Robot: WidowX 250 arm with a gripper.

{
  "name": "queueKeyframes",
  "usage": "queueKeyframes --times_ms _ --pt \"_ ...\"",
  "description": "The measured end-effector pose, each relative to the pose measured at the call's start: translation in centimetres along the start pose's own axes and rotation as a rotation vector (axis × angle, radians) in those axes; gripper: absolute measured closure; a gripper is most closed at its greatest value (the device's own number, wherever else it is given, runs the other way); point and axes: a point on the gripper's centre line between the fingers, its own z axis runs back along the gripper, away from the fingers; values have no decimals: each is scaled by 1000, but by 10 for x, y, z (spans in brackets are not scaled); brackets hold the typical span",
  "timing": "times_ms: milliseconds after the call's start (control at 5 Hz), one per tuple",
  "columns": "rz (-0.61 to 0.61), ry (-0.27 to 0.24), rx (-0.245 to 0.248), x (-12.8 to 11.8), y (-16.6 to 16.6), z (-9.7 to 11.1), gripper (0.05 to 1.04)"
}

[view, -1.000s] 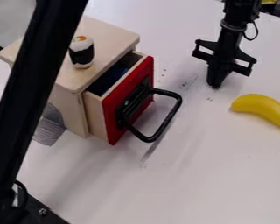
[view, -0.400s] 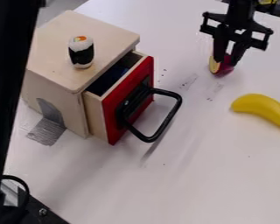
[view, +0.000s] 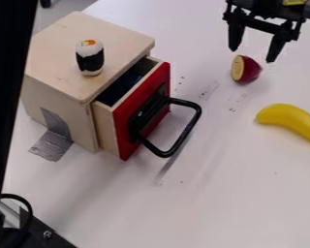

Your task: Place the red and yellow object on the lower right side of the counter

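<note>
The red and yellow fruit half [view: 247, 69] lies where it lay in the last frame, but the pincer [view: 252, 54], which was down around it, has lifted and spread, its two fingers now wide apart with nothing between them. The fruit half rests on the upper right part of the bench [view: 216, 193], cut yellow face to the left, red skin to the right. If lower right means the near side of the bench, the job is undone and a fresh grip is probably needed. The rounded skin looks like the weak point: fingers closing too high or off centre could squeeze it out, or tip it onto its cut face. Coming down slightly off line, one fingertip might land on top and shove it away. Next comes the banana [view: 290, 120], below and to the right of the fruit half, lying in the likely path; a low carry or a drag could knock it, and setting down too soon could leave the two touching. Further left, the handle [view: 187, 131] of the open red drawer [view: 141, 111] sticks out and might be caught by a wide swing, jolting the box [view: 60, 97] and toppling the sushi piece [view: 90, 57] standing on it.
</note>
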Motion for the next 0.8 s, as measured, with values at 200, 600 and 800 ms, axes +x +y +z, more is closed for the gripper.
queueKeyframes --times_ms 200,600,800 --pt "-111 -62 6 11 5 1 83" --pt "-332 -88 -36 27 11 -30 84" --pt "-390 -88 -61 37 14 -42 84"
